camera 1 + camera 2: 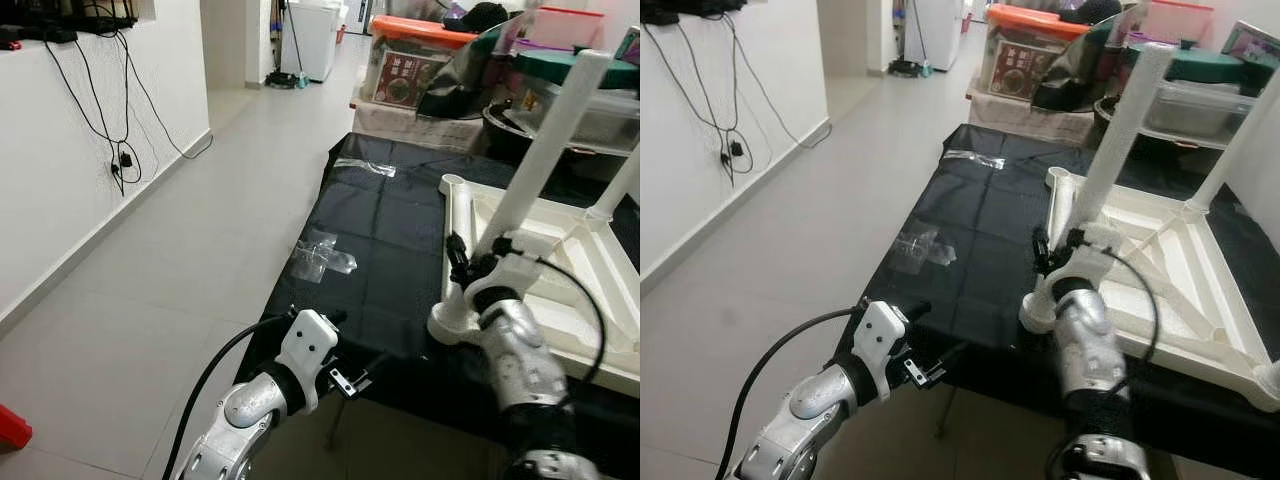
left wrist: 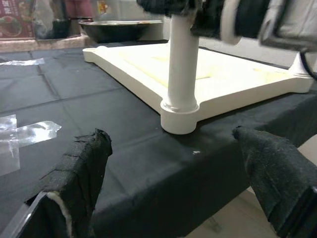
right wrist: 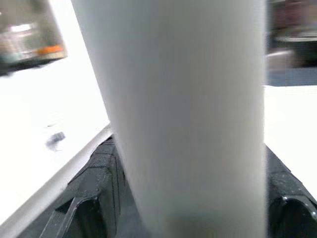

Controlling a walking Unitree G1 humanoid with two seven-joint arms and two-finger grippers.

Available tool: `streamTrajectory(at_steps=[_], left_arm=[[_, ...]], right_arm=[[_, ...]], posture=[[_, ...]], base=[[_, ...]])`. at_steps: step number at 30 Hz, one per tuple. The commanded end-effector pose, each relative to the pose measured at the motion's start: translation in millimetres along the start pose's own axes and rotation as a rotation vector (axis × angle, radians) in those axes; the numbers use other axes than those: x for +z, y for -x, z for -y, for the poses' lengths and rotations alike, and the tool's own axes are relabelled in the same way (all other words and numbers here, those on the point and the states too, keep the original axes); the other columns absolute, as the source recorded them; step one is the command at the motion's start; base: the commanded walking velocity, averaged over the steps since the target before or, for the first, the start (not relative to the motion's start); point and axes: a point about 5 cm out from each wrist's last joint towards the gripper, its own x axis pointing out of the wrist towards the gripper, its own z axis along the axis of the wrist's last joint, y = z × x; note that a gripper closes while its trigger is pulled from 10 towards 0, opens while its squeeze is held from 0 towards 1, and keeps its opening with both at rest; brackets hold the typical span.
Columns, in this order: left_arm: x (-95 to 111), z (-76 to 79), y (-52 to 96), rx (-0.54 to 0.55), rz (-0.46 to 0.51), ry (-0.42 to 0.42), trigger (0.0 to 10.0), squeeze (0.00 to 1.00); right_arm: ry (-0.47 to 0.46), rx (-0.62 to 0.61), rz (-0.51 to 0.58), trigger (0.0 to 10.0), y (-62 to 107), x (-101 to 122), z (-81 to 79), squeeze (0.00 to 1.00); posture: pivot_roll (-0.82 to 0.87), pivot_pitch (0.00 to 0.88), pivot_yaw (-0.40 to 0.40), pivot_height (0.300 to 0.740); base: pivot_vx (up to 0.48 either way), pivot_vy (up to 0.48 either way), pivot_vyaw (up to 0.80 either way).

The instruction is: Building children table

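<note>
An upside-down white children's table (image 1: 560, 290) lies on a black-covered worktop (image 1: 390, 250). A white table leg (image 1: 545, 140) stands tilted in its near-left corner socket (image 2: 179, 116). My right gripper (image 1: 478, 262) is shut on this leg low down; in the right wrist view the leg (image 3: 193, 109) sits between the black fingers (image 3: 94, 198). My left gripper (image 1: 345, 350) hovers open at the worktop's front edge, left of the socket, with nothing between its fingers (image 2: 79, 173). A second leg (image 1: 620, 185) stands on the table's far side.
Pieces of clear tape (image 1: 322, 255) lie on the black cover. Storage boxes (image 1: 410, 60) and a dark bowl (image 2: 119, 29) crowd the back of the worktop. To the left there is tiled floor (image 1: 200, 260), a white wall with hanging cables (image 1: 120, 150), and a red object (image 1: 12, 428).
</note>
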Motion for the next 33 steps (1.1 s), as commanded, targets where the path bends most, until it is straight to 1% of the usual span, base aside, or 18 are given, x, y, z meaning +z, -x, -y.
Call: streamTrajectory(at_steps=[1, 5, 6, 7, 9, 13, 14, 15, 16, 19, 22, 23, 24, 27, 29, 30, 31, 33], left_arm=[[-2.9, 2.0, -1.4, -0.005, -0.014, 0.000, 10.0, 0.00], [-2.9, 2.0, -1.4, -0.004, -0.014, 0.000, 10.0, 0.00], [-2.9, 1.9, -1.4, -0.004, -0.014, -0.001, 10.0, 0.00], [-2.9, 1.9, -1.4, -0.004, -0.014, -0.001, 10.0, 0.00], [-2.7, 1.8, -1.3, -0.004, -0.013, -0.002, 10.0, 0.00], [-2.6, 1.7, -1.1, -0.004, -0.013, -0.003, 10.0, 0.00], [-2.6, 1.6, -1.0, -0.004, -0.013, -0.004, 10.0, 0.00], [-2.5, 1.5, -0.9, -0.004, -0.013, -0.004, 10.0, 0.00], [-2.5, 1.5, -0.8, -0.005, -0.013, -0.004, 10.0, 0.00], [-2.4, 1.6, -0.7, -0.005, -0.013, -0.004, 10.0, 0.00], [-2.5, 1.8, -0.6, -0.006, -0.013, -0.004, 10.0, 0.00], [-2.5, 1.8, -0.6, -0.006, -0.013, -0.004, 10.0, 0.00], [-2.6, 1.7, -0.6, -0.007, -0.013, -0.004, 10.0, 0.00], [-2.5, 1.7, -0.6, -0.007, -0.012, -0.004, 10.0, 0.00], [-2.6, 1.9, -0.7, -0.008, -0.013, -0.004, 10.0, 0.00], [-2.8, 2.2, -0.6, -0.010, -0.013, -0.004, 10.0, 0.00], [-2.8, 2.2, -0.6, -0.010, -0.013, -0.004, 10.0, 0.00], [-3.3, 2.8, -0.3, -0.012, -0.014, -0.005, 10.0, 0.00]], right_arm=[[-0.018, 0.260, -0.053, 10.0, 2.7, -6.3, -26.4, 0.00], [-0.004, 0.404, -0.090, 10.0, 8.1, -9.5, -37.9, 0.00], [0.007, 0.525, -0.128, 10.0, 13.8, -13.7, -48.9, 0.00], [0.007, 0.525, -0.128, 10.0, 13.8, -13.7, -48.9, 0.00], [0.019, 0.649, -0.173, 10.0, 20.2, -18.9, -59.1, 0.00], [0.024, 0.689, -0.196, 10.0, 20.8, -22.0, -63.0, 0.00], [0.046, 0.643, -0.194, 9.1, 15.8, -23.6, -62.1, 0.00], [0.059, 0.610, -0.192, 9.1, 12.5, -24.2, -61.0, 0.00], [0.065, 0.543, -0.181, 0.0, 6.7, -24.1, -57.6, 0.00], [0.076, 0.449, -0.159, 0.0, 0.0, -22.1, -51.0, 0.00], [0.084, 0.139, -0.117, 0.0, -13.1, -14.9, -21.3, 0.00], [0.084, 0.139, -0.117, 0.0, -13.1, -14.9, -21.3, 0.00], [0.081, -0.007, -0.104, 0.0, -14.8, -11.7, -6.0, 0.00], [0.082, -0.083, -0.101, 0.0, -14.9, -10.5, 2.3, 0.00], [0.098, -0.315, -0.080, 0.0, -9.4, -5.9, 27.6, 0.00], [0.101, -0.517, -0.070, 0.0, 0.6, -4.0, 47.8, 0.00], [0.101, -0.517, -0.070, 0.0, 0.6, -4.0, 47.8, 0.00], [0.097, -0.814, -0.053, 0.0, 21.3, -3.6, 72.6, 0.00]], posture=[[0.15, 0.000, -0.121, 0.740], [0.15, 0.000, -0.121, 0.740], [0.15, 0.000, -0.121, 0.740], [0.15, 0.000, -0.121, 0.740], [0.15, 0.000, -0.121, 0.740], [0.16, 0.000, -0.124, 0.740], [0.16, 0.000, -0.124, 0.740], [0.16, 0.000, -0.124, 0.740], [0.16, 0.000, -0.123, 0.740], [0.16, 0.000, -0.123, 0.740], [0.16, 0.000, -0.122, 0.740], [0.16, 0.000, -0.122, 0.740], [0.16, 0.000, -0.122, 0.740], [0.16, 0.000, -0.122, 0.740], [0.16, 0.000, -0.122, 0.740], [0.15, 0.000, -0.122, 0.740], [0.15, 0.000, -0.122, 0.740], [0.15, 0.000, -0.119, 0.740]], base=[[0.000, 0.000, 0.00], [0.000, 0.000, 0.00], [0.000, 0.000, 0.00], [0.000, 0.000, 0.00], [0.000, 0.000, 0.00], [0.000, 0.000, 0.00], [0.000, 0.000, 0.00], [0.000, 0.000, 0.00], [0.000, 0.000, 0.00], [0.000, 0.000, 0.00], [0.000, 0.000, 0.00], [0.000, 0.000, 0.00], [0.000, 0.000, 0.00], [0.000, 0.000, 0.00], [0.000, 0.000, 0.00], [0.000, 0.000, 0.00], [0.000, 0.000, 0.00], [0.000, 0.000, 0.00]])
